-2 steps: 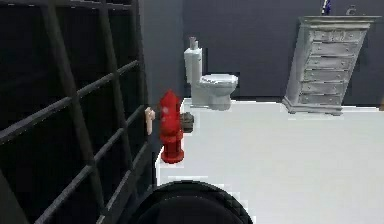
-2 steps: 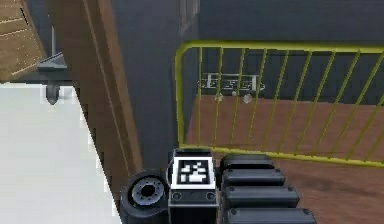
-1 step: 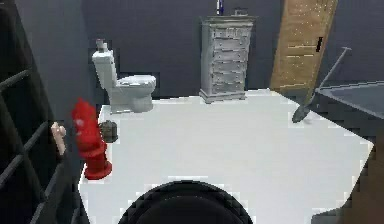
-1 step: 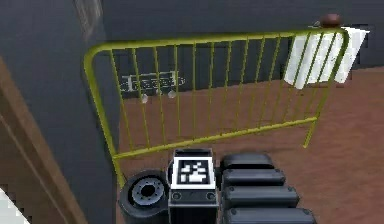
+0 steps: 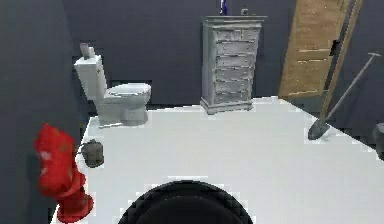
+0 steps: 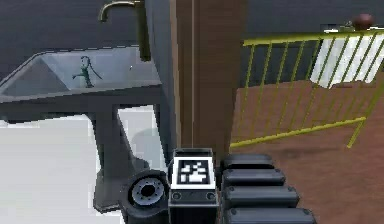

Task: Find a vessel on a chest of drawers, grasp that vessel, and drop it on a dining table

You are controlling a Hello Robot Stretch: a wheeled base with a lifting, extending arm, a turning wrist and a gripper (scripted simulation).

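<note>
Bathroom holds a grey chest of drawers (image 5: 232, 62); cannot tell whether jaws hold anything

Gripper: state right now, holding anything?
Gripper: state cannot be told; its far end cannot be made out in the arm side view, so whether it holds anything cannot be told either.

The floor (image 5: 220, 150) lies bare from its near edge to the drawers (image 5: 232, 65) at the back wall. Along its left edge stand the toilet (image 5: 122, 100), a small grey can (image 5: 93, 152) and a red thing (image 5: 60, 175). At the right a long-handled tool (image 5: 338, 95) leans near the door (image 5: 315, 45). In the arm side view the sink (image 6: 60, 100), its pedestal (image 6: 110, 150) and a wooden post (image 6: 205, 70) stand close beyond the arm (image 6: 255, 185). Past the post a yellow railing (image 6: 300, 90) bars the way.
</note>
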